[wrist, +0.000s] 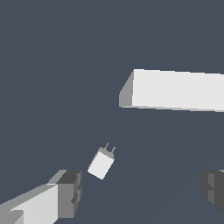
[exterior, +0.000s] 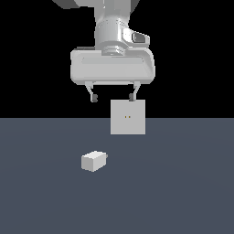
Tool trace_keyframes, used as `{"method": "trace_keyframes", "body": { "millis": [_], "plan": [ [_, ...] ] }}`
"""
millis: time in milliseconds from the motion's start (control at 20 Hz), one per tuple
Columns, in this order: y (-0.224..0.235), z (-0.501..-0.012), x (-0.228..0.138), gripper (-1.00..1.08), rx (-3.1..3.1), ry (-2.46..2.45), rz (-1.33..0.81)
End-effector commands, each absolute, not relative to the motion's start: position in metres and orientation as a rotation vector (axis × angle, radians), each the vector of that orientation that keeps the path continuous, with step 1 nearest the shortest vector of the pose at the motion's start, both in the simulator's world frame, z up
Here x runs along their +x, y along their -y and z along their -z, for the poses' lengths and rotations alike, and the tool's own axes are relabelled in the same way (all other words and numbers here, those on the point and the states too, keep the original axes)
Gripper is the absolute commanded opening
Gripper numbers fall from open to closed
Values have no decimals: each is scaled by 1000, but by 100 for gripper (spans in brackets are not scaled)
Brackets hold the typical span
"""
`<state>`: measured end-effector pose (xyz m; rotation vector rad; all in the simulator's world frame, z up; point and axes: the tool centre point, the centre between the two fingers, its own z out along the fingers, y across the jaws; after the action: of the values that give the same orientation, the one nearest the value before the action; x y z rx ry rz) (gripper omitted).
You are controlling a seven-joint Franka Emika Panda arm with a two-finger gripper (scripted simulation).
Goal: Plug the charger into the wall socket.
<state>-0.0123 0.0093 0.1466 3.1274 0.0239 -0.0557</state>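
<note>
Two task items were seen on the dark blue-grey tabletop [exterior: 36,192], and they were well apart from each other. Toward the exterior view's left, the charger [exterior: 93,161] was found lying on its side on the surface, a small off-white block with its short thin prongs turned toward the exterior view's right. In the wrist view the charger [wrist: 101,163] was shown from above, with two prongs projecting from one end face, roughly toward the panel. Further right and farther back, the wall socket [exterior: 128,117] was seen standing upright as a flat light-grey square panel, with two tiny orange-brown holes near its centre. In the wrist view only the top edge and a shaded side of the wall socket [wrist: 175,89] were visible.

The tool [exterior: 113,97] was held high above the tabletop, just above the panel's top edge, with nothing gripped. Its fingers [exterior: 93,98] were spread wide apart and pointed downward. In the wrist view one finger [wrist: 70,192] was seen close beside the charger, without contact.
</note>
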Motion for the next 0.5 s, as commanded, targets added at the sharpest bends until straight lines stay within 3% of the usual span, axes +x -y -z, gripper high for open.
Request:
{"method": "trace_keyframes", "body": {
  "millis": [0, 450],
  "plan": [
    [-9, -147, -12, 100, 3127, -24, 56],
    [-11, -143, -17, 100, 3124, 26, 16]
  ]
}}
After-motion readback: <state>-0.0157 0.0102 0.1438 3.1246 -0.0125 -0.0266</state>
